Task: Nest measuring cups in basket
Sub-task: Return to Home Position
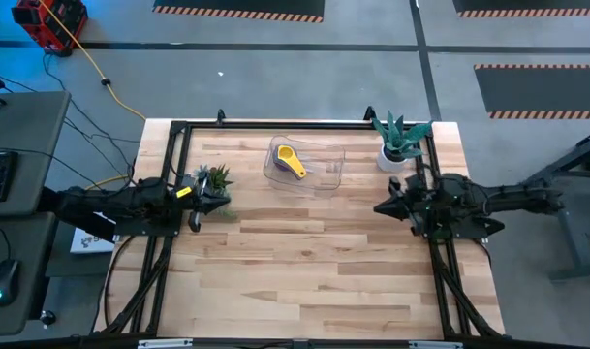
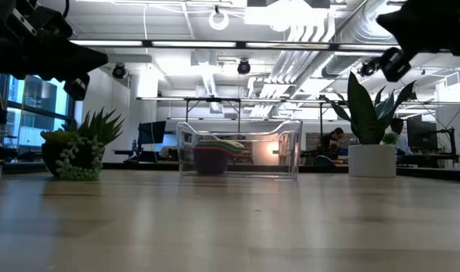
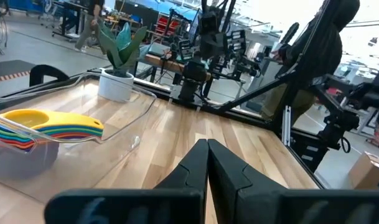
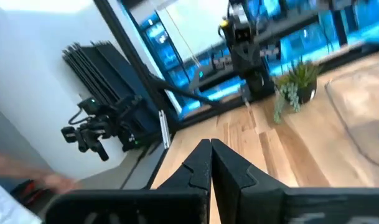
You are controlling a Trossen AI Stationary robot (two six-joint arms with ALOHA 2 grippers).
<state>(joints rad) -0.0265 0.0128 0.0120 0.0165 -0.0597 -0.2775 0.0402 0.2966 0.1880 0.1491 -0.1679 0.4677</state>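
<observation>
The measuring cups (image 1: 291, 161) sit stacked one inside another in the clear basket (image 1: 326, 174) near the table's far edge, yellow on top; the left wrist view shows their coloured handles (image 3: 49, 129) fanned in a pile. The basket rests flat on the table (image 2: 241, 148). My left gripper (image 3: 207, 152) is shut and hovers at the table's left edge, well away from the basket. My right gripper (image 4: 210, 151) is shut too, raised at the table's right edge (image 1: 384, 207).
A small spiky plant in a dark pot (image 1: 214, 179) stands by the left gripper. A taller plant in a white pot (image 1: 399, 145) stands at the far right corner. Bare wood (image 1: 314, 262) spreads across the middle and near side of the table.
</observation>
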